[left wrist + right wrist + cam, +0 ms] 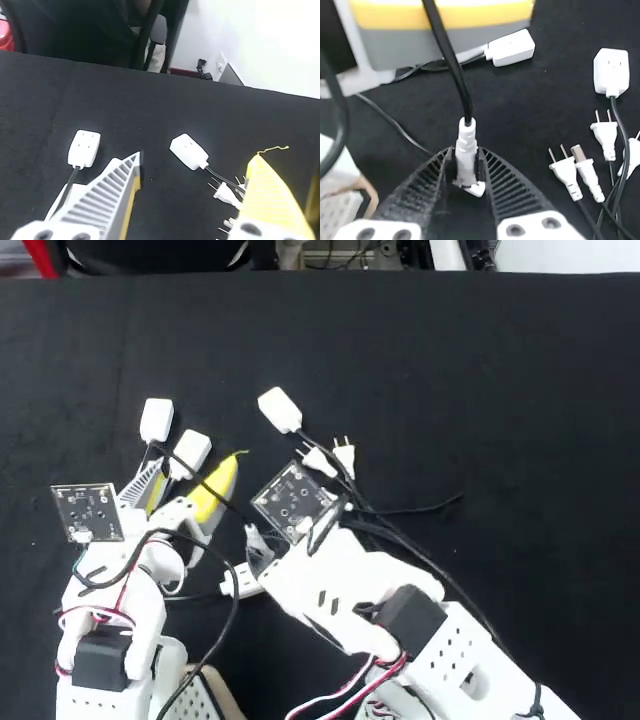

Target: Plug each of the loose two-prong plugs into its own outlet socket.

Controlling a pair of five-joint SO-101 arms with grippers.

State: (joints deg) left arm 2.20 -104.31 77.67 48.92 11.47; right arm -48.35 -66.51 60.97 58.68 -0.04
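Clamped between the ribbed fingers of the right gripper [466,154] is a white two-prong plug [465,167]. It is pinched across its body, with its black cord [451,65] running off ahead. Its prongs are hidden, so their direction is unclear. Left gripper [197,160] hangs wide and empty over the black worktop [150,100], one outlet socket [189,150] lying ahead of its spread fingers, probably so it can steady that socket. Another outlet socket [84,147] and other loose plugs [565,172] lie unplugged nearby.
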